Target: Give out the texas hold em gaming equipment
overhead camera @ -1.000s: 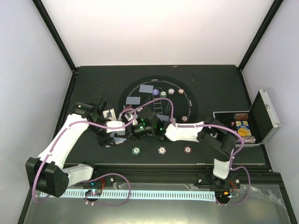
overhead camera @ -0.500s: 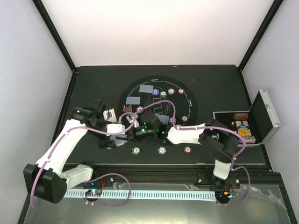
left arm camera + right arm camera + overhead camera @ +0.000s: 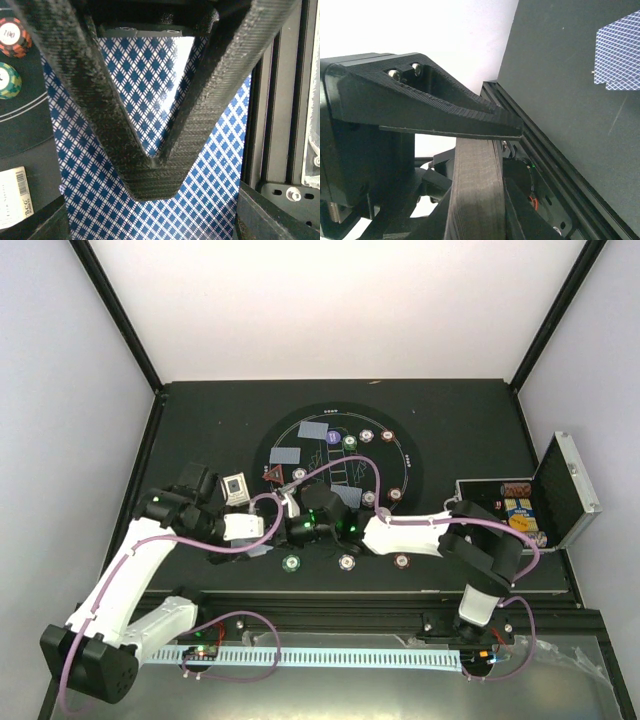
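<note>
1. Blue diamond-backed cards fill the left wrist view. The left gripper is clamped on them, the right gripper's finger making a V across the backs, and that hold has not changed over the last second.
2. What has changed is the arms. The left one has turned its cards a little, beside the small white box. The right gripper has stayed with it, so the two still meet just beyond the green chip.
3. The right gripper has also narrowed. In its own wrist view the fingers lie close together, but I cannot tell whether a card is pinched between them.
4. This looks like an attempt to peel the next card off the held cards, though nothing shows one coming free yet.
5. The task seems partway done.
   - Two dealt cards lie face down at the far left of the round mat, with the red triangle near them.
   - Other chips sit around the ring and in the near row.
   - The case stands open at the right with more inside.
</note>
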